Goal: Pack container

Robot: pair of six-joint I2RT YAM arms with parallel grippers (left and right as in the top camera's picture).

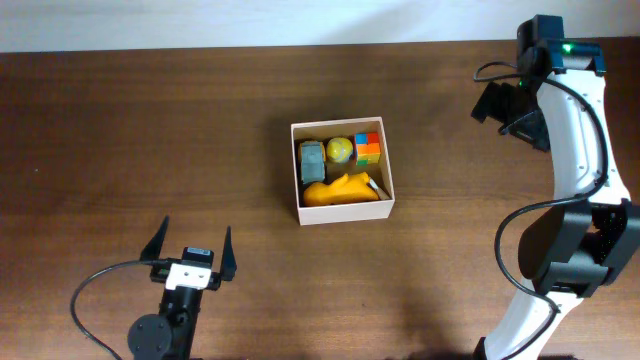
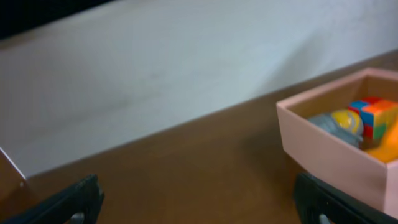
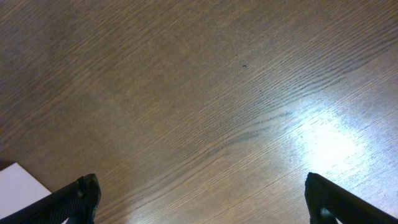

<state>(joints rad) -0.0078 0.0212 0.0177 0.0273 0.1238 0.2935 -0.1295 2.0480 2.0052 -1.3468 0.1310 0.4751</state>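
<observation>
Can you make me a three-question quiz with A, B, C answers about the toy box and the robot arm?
1. Where is the container?
A. at the left edge
B. near the middle of the table
C. hanging in the air

2. What colour is the biggest toy inside it?
A. orange
B. purple
C. black

3. How is the left gripper?
A. shut on a toy
B. shut on the box wall
C. open and empty

Answers:
1 B: the overhead view shows it resting mid-table.
2 A: the large toy along the front wall is orange.
3 C: its fingers are spread apart with nothing between them.
</observation>
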